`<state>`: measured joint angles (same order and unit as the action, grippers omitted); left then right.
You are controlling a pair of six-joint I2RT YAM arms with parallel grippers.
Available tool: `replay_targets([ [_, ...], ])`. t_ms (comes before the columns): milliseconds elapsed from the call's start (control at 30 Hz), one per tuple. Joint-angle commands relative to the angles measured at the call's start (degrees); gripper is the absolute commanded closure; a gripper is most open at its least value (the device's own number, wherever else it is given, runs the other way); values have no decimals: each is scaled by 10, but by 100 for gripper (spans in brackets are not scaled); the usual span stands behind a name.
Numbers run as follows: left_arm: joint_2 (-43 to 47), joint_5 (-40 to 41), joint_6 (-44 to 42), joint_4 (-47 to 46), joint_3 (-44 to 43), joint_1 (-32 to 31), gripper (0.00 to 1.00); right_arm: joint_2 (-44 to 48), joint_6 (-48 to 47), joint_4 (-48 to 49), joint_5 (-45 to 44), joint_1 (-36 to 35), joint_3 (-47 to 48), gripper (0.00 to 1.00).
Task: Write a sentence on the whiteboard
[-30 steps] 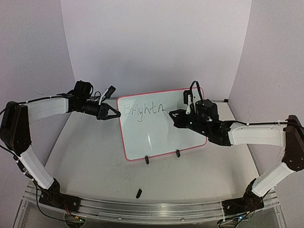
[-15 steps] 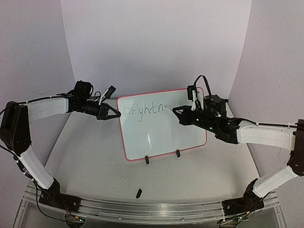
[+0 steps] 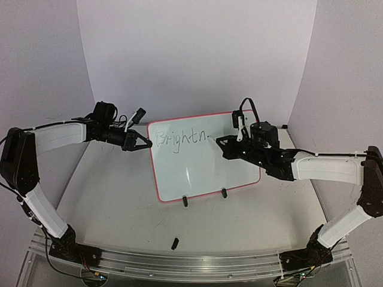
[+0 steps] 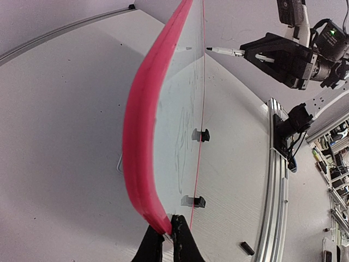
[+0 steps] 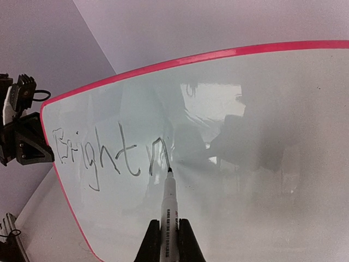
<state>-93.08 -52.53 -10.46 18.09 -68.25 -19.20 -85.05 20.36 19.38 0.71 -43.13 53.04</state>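
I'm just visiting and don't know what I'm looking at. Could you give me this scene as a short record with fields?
Board: whiteboard, red-framed, upright on two black feet
Writing: reads "Brightn", top left of the board
Left gripper: shut on the board's left edge
Right gripper: shut on a marker
Marker tip: at the surface, just after the n
Loose item: small black piece in front of the board
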Motion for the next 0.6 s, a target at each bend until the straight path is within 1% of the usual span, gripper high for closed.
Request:
replay_targets([
  [0, 0, 35, -55, 11, -15, -11, 100, -19, -7, 35, -23, 1, 30, 100],
  [167, 0, 36, -57, 11, -16, -11, 100, -36, -7, 37, -27, 1, 39, 100],
  [400, -1, 38, -57, 13, -16, -11, 100, -19, 1, 37, -80, 1, 19, 100],
  [567, -3, 37, -57, 12, -16, -12, 100, -13, -1, 37, -100, 1, 14, 100],
])
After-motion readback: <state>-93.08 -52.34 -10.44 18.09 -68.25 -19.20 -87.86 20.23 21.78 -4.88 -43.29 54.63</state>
